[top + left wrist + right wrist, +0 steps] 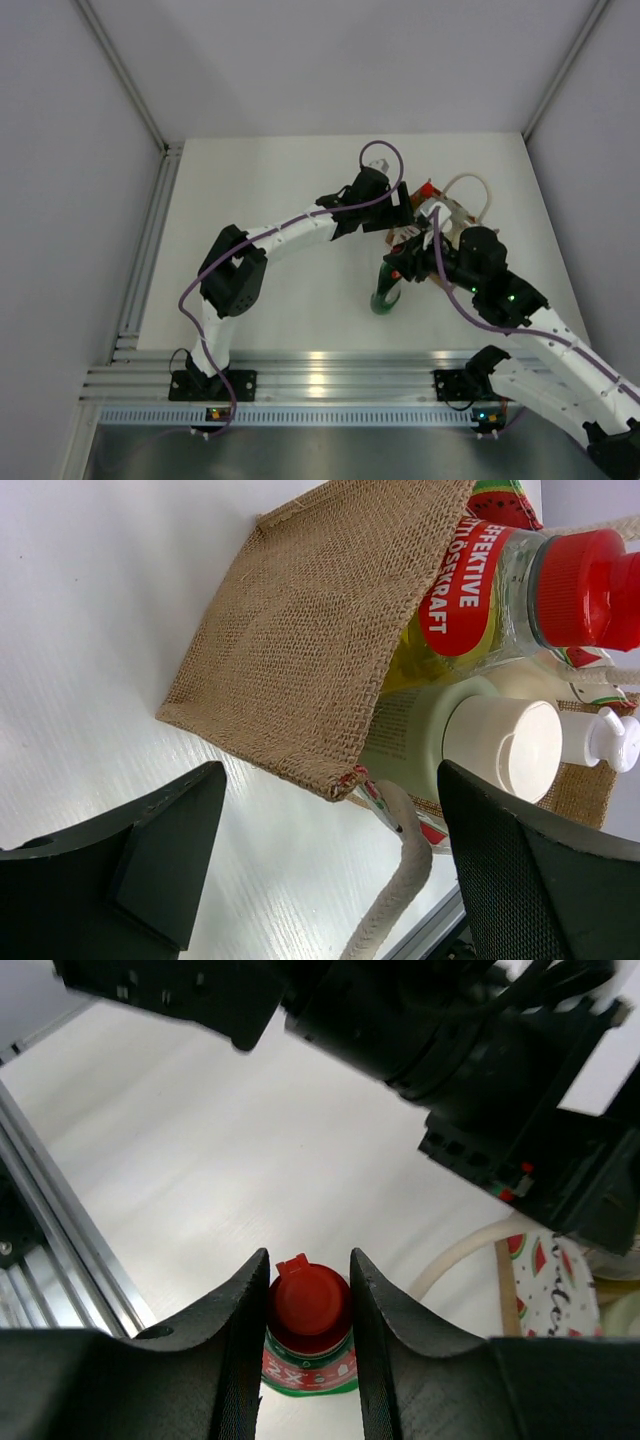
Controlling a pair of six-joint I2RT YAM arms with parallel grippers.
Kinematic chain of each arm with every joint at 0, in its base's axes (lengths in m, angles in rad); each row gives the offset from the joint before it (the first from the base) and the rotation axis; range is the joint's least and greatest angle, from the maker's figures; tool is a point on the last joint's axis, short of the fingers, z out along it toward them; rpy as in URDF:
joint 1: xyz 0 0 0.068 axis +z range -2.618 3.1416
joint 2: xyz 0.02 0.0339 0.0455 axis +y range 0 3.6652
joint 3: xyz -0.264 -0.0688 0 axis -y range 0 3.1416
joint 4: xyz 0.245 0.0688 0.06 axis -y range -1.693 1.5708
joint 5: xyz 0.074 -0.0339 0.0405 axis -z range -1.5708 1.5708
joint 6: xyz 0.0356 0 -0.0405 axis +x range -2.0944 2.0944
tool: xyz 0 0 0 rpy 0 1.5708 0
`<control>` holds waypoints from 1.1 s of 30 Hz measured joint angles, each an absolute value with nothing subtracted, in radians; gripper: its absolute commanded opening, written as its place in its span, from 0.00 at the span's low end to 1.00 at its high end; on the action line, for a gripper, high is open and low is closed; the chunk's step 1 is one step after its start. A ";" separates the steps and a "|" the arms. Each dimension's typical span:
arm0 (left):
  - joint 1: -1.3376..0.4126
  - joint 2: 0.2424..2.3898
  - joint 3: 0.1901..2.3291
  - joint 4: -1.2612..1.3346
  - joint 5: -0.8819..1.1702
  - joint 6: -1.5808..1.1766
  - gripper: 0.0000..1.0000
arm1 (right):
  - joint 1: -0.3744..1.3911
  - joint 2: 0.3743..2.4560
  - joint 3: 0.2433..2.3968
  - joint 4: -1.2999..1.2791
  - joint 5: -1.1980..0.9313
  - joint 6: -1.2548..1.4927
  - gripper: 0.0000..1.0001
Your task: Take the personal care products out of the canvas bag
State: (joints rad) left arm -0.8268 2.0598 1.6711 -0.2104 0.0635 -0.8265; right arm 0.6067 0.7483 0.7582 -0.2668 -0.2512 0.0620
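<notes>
Gripping the dark green bottle [385, 296] by its red cap [307, 1298]: right gripper [308, 1282], jaws closed tight on the cap. The bottle is tilted well over, outside the canvas bag [300, 650] and just beside it. Left gripper [332, 780] is spread wide at the bag mouth, holding nothing. Yellow bottle, pale green bottle and cream bottle [415, 730] are inside, caps poking out.

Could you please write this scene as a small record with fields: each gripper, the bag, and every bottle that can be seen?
canvas bag: three bottles stick out of its mouth
yellow bottle: in the bag, red cap out
pale green bottle: in the bag, white cap out
cream bottle: in the bag, white cap out
dark green bottle: outside the bag
left gripper: open, empty, at the bag's mouth
right gripper: shut on the dark green bottle, at its red cap
</notes>
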 measured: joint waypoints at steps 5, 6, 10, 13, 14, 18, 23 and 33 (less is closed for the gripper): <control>-0.827 2.060 1.671 -0.210 0.064 -0.823 0.90 | 0.686 0.746 0.615 -0.166 -0.234 0.013 0.00; -0.827 2.060 1.671 -0.210 0.064 -0.823 0.90 | 0.701 0.746 0.590 -0.149 -0.229 0.001 0.00; -0.827 2.060 1.671 -0.210 0.064 -0.819 0.90 | 0.739 0.730 0.527 -0.035 -0.211 -0.026 0.00; -0.827 2.060 1.671 -0.210 0.064 -0.816 0.90 | 0.755 0.731 0.515 -0.008 -0.189 -0.041 0.01; -0.827 2.060 1.671 -0.210 0.064 -0.816 0.91 | 0.757 0.733 0.515 -0.007 -0.184 -0.043 0.07; -0.827 2.060 1.671 -0.210 0.065 -0.816 0.91 | 0.759 0.749 0.515 0.009 -0.171 -0.046 0.42; -0.827 2.060 1.671 -0.210 0.068 -0.816 0.91 | 0.764 0.747 0.527 0.032 -0.163 -0.041 0.61; -0.827 2.060 1.671 -0.210 0.075 -0.816 0.91 | 0.764 0.694 0.609 0.019 -0.155 -0.041 0.65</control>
